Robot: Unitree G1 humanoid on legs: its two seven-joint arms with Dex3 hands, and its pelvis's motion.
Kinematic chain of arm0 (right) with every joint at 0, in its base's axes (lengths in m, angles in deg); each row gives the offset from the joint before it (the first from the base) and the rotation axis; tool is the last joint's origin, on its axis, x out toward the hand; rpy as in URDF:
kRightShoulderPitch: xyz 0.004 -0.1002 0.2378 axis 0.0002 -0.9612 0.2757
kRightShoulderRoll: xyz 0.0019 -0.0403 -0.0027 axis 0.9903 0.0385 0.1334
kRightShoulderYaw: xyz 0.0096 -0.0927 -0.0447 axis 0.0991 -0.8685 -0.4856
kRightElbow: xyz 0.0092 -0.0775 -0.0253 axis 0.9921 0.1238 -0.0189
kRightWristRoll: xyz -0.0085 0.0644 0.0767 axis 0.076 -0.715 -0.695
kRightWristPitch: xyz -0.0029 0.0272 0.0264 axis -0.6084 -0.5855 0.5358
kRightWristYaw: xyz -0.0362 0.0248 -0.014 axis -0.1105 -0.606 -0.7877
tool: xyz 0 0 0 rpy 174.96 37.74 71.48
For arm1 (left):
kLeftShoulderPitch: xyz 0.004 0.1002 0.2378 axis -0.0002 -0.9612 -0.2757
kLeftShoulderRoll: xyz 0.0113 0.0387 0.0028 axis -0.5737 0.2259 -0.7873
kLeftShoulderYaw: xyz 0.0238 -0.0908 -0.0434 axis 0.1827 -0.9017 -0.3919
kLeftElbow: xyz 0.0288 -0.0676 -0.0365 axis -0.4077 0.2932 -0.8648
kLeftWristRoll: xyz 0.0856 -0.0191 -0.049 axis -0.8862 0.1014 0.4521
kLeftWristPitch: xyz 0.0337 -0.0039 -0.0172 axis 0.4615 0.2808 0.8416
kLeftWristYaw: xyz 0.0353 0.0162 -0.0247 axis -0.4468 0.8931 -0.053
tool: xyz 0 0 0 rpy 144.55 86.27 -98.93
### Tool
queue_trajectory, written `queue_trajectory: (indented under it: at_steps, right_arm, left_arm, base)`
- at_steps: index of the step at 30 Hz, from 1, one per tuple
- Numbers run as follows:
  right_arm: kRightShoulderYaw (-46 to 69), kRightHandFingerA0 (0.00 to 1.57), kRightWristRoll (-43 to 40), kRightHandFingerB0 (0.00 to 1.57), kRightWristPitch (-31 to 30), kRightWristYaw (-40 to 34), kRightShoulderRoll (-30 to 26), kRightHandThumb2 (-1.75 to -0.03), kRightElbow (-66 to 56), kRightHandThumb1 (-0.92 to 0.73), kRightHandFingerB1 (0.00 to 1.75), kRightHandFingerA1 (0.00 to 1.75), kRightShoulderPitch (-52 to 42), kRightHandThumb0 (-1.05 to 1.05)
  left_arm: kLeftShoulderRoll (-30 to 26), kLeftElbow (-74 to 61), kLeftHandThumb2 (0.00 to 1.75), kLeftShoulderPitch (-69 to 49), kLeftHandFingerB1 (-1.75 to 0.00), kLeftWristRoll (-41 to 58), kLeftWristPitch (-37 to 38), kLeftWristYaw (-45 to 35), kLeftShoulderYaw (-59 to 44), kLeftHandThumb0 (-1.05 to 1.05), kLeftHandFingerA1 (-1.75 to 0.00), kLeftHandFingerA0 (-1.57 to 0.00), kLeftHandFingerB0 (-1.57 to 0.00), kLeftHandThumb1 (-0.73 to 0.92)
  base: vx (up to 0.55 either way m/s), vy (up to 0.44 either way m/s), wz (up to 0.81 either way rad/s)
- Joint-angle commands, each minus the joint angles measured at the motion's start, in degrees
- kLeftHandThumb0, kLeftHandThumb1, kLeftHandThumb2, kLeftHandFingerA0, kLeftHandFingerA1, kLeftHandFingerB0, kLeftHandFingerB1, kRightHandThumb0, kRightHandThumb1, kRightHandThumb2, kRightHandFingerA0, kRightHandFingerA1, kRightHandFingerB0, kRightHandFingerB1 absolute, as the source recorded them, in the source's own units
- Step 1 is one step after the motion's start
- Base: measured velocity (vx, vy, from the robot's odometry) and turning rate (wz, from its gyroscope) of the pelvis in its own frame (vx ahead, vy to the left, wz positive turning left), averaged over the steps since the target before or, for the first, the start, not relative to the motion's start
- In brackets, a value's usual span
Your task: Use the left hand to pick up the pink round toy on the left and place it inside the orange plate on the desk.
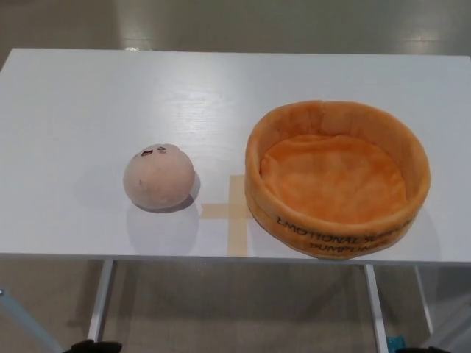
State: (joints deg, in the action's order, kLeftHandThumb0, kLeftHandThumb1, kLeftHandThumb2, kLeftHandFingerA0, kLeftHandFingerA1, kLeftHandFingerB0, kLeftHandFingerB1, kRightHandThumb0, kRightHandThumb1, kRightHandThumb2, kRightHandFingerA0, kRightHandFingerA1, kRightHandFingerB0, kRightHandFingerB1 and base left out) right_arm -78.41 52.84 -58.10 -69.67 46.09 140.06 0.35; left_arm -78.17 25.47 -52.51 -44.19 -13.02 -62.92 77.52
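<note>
Head view: nothing of the task done yet, judging by how things lie. Pink round toy sitting on the white worktop, left of centre, upright with a small face marked near its top, touching nothing else. Orange plate well to the toy's right, a soft plush dish with a high rolled rim and dark lettering along its near wall, bare inside. Between the two, a cross of tan tape stuck flat to the worktop, just beside the plate's near-left wall and a little apart from the toy.

No arm over the worktop. At the bottom edge, a dark shape low on the left and another low on the right, below the worktop's front lip; possibly the tops of the robot's two hands, but too little showing to be sure. Impossible to tell whether either is open or closed; certainly gripping nothing that shows.

Everything left to do: bring the left hand up and over the toy, close around it, lift, carry rightward across the tape and over the plate's rim, set down inside. Toy soft and rounded, so likely to squash a bit under the fingers; rim tall enough to need a clear lift.
</note>
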Motion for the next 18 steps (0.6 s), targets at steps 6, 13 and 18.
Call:
queue_trajectory:
  at_steps: [6,13,18]
  right_arm:
    - [0.6,0.68,0.4,0.57,9.2,-1.3,-0.4,-0.58,4.1,-0.64,0.46,0.60,0.3,-0.17]
    - [0.5,0.63,0.5,0.56,10.6,-1.3,-0.4,-0.58,5.0,-0.64,0.47,0.57,-0.2,-0.15]
    - [0.8,0.66,0.0,0.56,10.7,-1.0,-0.4,-0.59,5.0,-0.65,0.46,0.59,-0.1,-0.16]
  left_arm:
    - [-0.6,3.1,0.59,-0.1,-0.37,2.7,7.6,-2.9,-0.8,-0.31,-0.43,-0.48,-0.43,0.61]
    - [-0.9,3.6,0.68,-1.1,-0.41,5.0,10.7,-8.3,-1.3,-0.36,-0.48,-0.34,-0.33,0.53]
    - [-3.6,-1.8,0.65,-2.3,-0.35,7.0,10.5,-18.4,0.2,-0.39,-0.42,-0.25,-0.23,0.54]
  base:
    - [0.00,0.000,0.00]
    - [0.00,0.000,0.00]
    - [0.00,0.000,0.00]
